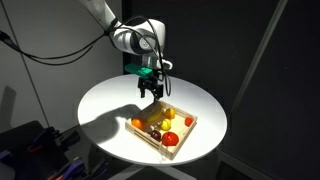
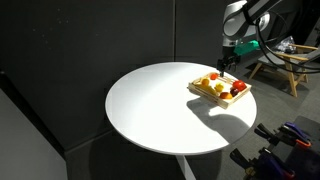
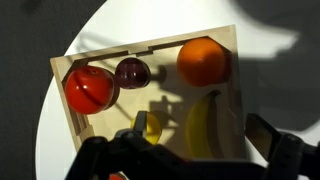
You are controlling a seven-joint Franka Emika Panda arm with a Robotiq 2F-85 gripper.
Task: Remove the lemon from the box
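On the round white table [image 1: 110, 110] [image 2: 150, 120] rests the box [image 1: 185, 141] [image 2: 200, 92], a shallow light-wood tray. It lies near the table's edge in both exterior views. Black wall panels enclose the room. Wooden furniture [image 2: 285, 60] stands beyond the table in an exterior view.

Contents in the wrist view, box [image 3: 110, 52]:
- Red fruit [image 3: 90, 88], in a corner and touching two walls.
- Dark plum [image 3: 132, 72], just beside the red fruit and against the same wall.
- Orange [image 3: 203, 60], in the adjacent corner.
- Banana [image 3: 205, 120], lengthwise along the wall below the orange.
- Lemon [image 3: 151, 126], inside the box, beside the banana, below the plum. One finger [image 3: 125, 145] partly covers it.

The gripper [image 1: 150, 95] [image 2: 228, 68] [image 3: 195, 145] hangs above the box and touches nothing. Its fingers are spread wide, with the lemon and the banana between them in the wrist view. It holds nothing.

Clearances: bare box floor separates the lemon from the plum and the orange. The lemon lies away from all four walls. The low rim leaves the fruit open from above. A wide bare stretch of table lies beside the box, on the side away from the near edge.
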